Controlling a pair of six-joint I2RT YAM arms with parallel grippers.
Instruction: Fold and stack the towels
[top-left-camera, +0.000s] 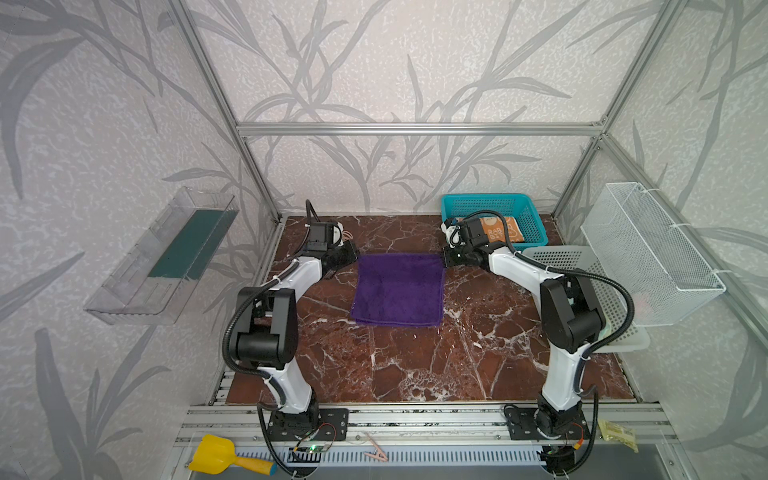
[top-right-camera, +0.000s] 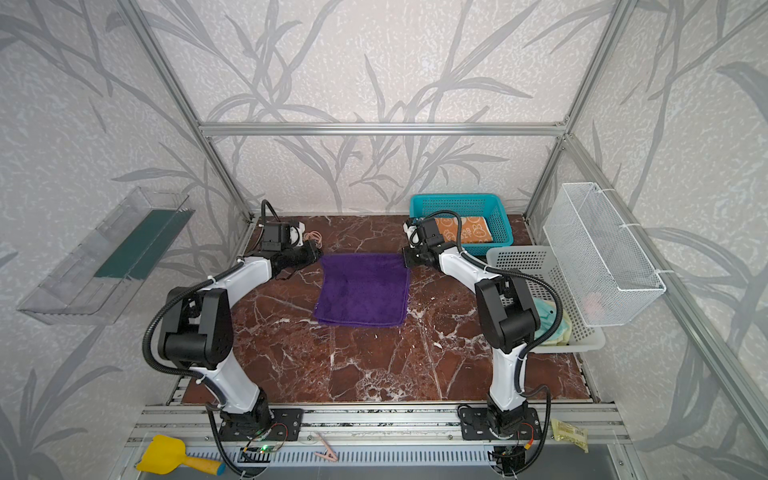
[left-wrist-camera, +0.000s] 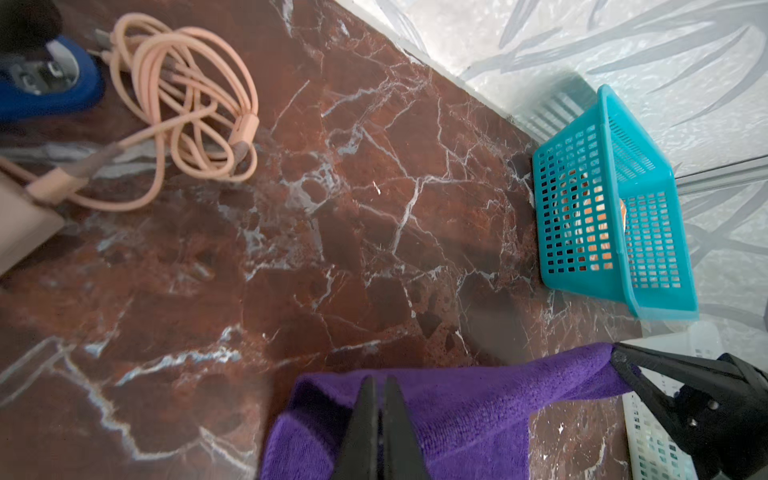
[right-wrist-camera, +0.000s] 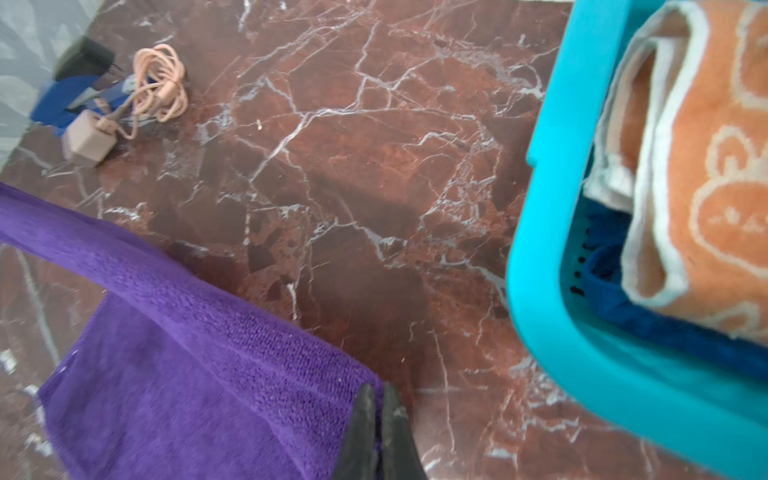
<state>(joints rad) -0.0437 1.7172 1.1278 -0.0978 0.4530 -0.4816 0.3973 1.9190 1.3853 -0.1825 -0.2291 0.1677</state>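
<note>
Asker: Arms first. How are they posed?

Describer: Both arms rise from the near rail, elbows bent high, forearms angled inward and forward. The left gripper has its jaws pressed together on the far left corner of the purple towel. The right gripper pinches the far right corner the same way.

Asker: Where does that towel lie?

Describer: It spans the gap between the two pairs of jaws. Its far edge is raised and stretched between them, sagging a little in the middle. The rest trails back toward the arm bases and lies flat on the marble table, with a doubled edge at the near end.

Asker: What room is there around the jaws?

Describer: Ahead of the left jaws is bare marble up to the back wall. To their outer side, well apart, lie a coiled pink cable and its charger block. Ahead of the right jaws, near, stands a teal basket against the wall. Inside it the orange towel sits folded on the blue towel. Outside the right forearm is a white basket holding the pale yellow-and-teal towel, partly hidden by the elbow. Behind both jaws, past the towel's near edge, the marble is open.
</note>
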